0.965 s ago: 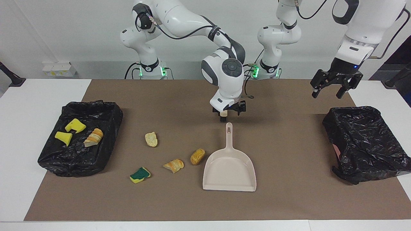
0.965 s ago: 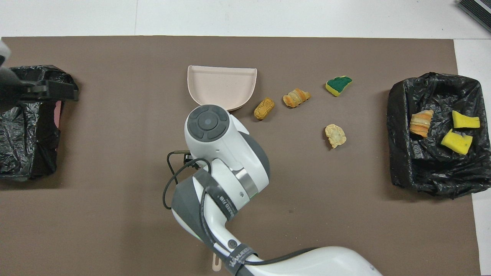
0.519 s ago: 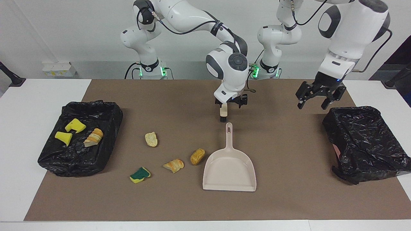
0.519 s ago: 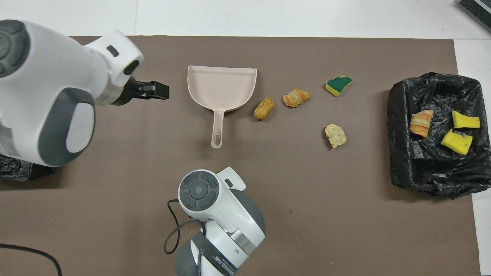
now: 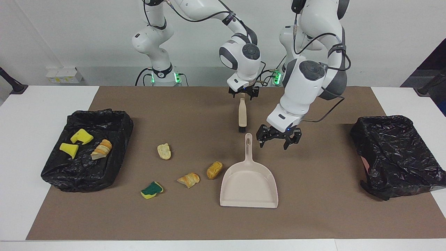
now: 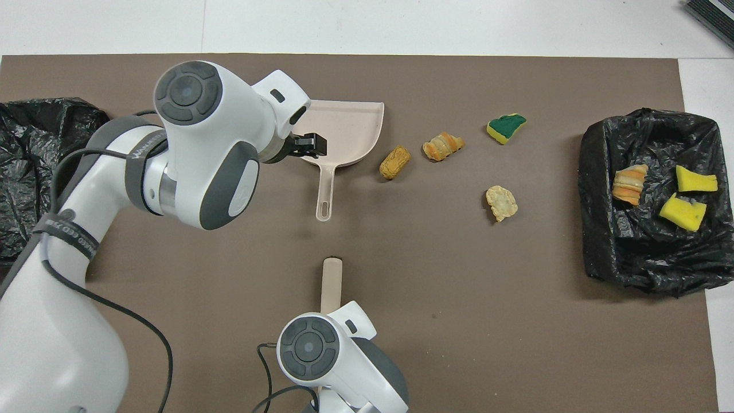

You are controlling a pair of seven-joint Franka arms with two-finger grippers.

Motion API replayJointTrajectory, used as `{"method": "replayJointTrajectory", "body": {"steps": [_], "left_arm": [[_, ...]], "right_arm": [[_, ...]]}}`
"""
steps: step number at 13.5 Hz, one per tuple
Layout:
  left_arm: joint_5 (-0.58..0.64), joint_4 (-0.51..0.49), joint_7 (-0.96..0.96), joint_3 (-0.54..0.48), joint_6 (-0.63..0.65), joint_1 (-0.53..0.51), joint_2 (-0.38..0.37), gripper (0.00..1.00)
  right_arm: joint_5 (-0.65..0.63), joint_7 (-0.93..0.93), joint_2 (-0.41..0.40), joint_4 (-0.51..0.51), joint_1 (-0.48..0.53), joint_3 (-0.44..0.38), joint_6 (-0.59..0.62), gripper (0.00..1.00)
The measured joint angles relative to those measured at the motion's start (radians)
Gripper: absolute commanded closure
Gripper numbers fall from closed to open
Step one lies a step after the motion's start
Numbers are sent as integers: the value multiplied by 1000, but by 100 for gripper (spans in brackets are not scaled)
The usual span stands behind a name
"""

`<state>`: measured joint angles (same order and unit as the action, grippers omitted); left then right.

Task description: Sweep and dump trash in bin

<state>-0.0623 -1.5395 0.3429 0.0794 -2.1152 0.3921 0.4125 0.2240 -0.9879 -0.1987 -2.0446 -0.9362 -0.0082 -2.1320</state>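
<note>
Left gripper spread wide just beside the dustpan handle; right gripper closing on the brush

- The facing view looks from high across the table toward both robot bases, down on the left gripper.
- The overhead view looks steeply down from above the robots' end, closer in, the arms rising large beneath it.
- Both share the brown mat and the dustpan under that gripper, half a turn apart.
</note>
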Motion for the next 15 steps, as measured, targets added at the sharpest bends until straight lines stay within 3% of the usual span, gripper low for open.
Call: {"method": "replayJointTrajectory", "body": {"steps": [2,3,4,10,12,13,14,15], "left_arm": [[0,-2,18,0,-7,30,16,0],[2,-4,33,0,-8,44,21,0],[2,-11,38,-1,-6,53,22,0],[3,-92,44,-2,-10,101,33,0],[3,-92,44,-2,-11,102,36,42],[3,-92,48,-3,-11,102,36,76],[3,-93,56,-3,-10,102,36,100],[3,-93,65,-3,-10,102,36,100]], "right_arm": [[2,0,8,-26,0,0,-18,69],[2,0,9,-34,0,-1,-20,92],[3,0,10,-37,0,-1,-23,100],[6,-10,40,-24,13,-12,15,100],[5,-10,96,-23,57,-15,117,100],[3,-1,129,-22,87,-16,180,100],[-1,25,162,-22,123,-16,241,100],[-12,69,194,-23,169,-17,301,100]]}}
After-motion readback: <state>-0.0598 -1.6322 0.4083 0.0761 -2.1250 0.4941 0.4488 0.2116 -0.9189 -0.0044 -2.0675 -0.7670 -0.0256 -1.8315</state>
